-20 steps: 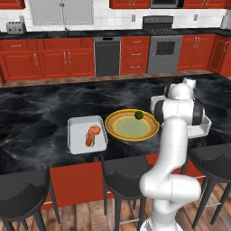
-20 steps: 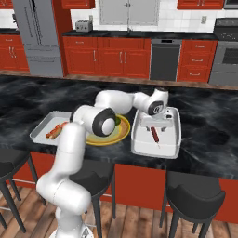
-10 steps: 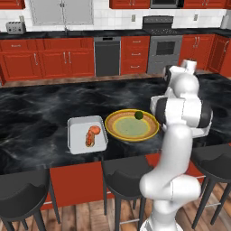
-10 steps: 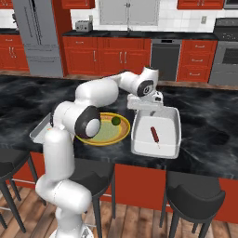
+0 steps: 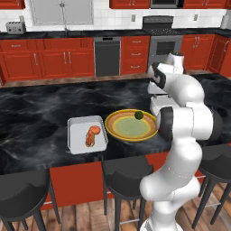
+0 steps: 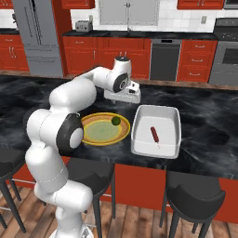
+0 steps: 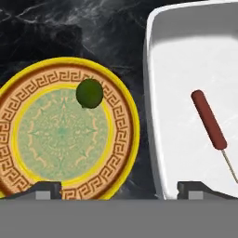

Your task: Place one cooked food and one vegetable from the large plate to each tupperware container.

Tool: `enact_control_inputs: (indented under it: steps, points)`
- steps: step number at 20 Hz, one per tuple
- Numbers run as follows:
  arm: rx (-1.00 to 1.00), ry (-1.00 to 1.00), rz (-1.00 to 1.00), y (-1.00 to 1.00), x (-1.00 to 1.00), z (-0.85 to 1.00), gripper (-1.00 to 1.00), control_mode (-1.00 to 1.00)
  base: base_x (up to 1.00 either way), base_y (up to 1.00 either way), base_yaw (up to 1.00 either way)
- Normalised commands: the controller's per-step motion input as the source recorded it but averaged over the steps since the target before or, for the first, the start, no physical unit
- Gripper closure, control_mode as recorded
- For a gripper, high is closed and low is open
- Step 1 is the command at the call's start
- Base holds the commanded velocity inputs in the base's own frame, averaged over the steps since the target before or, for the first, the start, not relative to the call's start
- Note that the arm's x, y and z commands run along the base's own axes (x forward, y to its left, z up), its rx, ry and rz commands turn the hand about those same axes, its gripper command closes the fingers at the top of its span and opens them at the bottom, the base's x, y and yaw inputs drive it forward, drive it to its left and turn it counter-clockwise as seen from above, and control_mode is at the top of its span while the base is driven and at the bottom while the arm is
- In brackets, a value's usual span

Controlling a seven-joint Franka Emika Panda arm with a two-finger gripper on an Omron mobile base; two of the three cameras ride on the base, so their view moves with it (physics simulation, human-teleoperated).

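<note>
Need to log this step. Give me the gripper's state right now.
Gripper: open and empty, hanging above the large plate and the larger tupperware container.

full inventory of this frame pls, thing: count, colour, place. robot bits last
plate: 1, yellow rim, pale green centre, on the black counter between the two trays
green ball: 1, dark green, on the plate near its rim
large tray: 1, pale grey-white, on the counter right of the plate in the right base view
sausage on a stick: 1, dark red, lying in the large tray
small tray: 1, pale grey-white, on the counter on the plate's other side
orange food: orange-red, in the small tray; too blurred to count the pieces
stools: several, black, along the counter's near side
arm: 1, white, reaching over the counter
claw: 1, dark tips, open, empty, above the gap between plate and large tray
</note>
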Motion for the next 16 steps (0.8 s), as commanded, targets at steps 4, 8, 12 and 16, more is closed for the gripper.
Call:
enact_control_inputs:
  steps: [4, 8, 12, 16]
  points:
    - [-0.18, -0.35, -0.25, 0.79, 0.71, -0.36, -1.0, -1.0, 0.0, 0.0, 0.0]
    - [-0.09, -0.03, -0.15, 0.62, 0.47, -0.07, -1.0, -1.0, 0.0, 0.0, 0.0]
    - [0.05, 0.08, -0.04, 0.2, 0.19, 0.0, -1.0, -1.0, 0.0, 0.0, 0.0]
    - [-0.01, 0.05, 0.0, 0.0, 0.42, -0.47, -1.0, -1.0, 0.0, 0.0, 0.0]
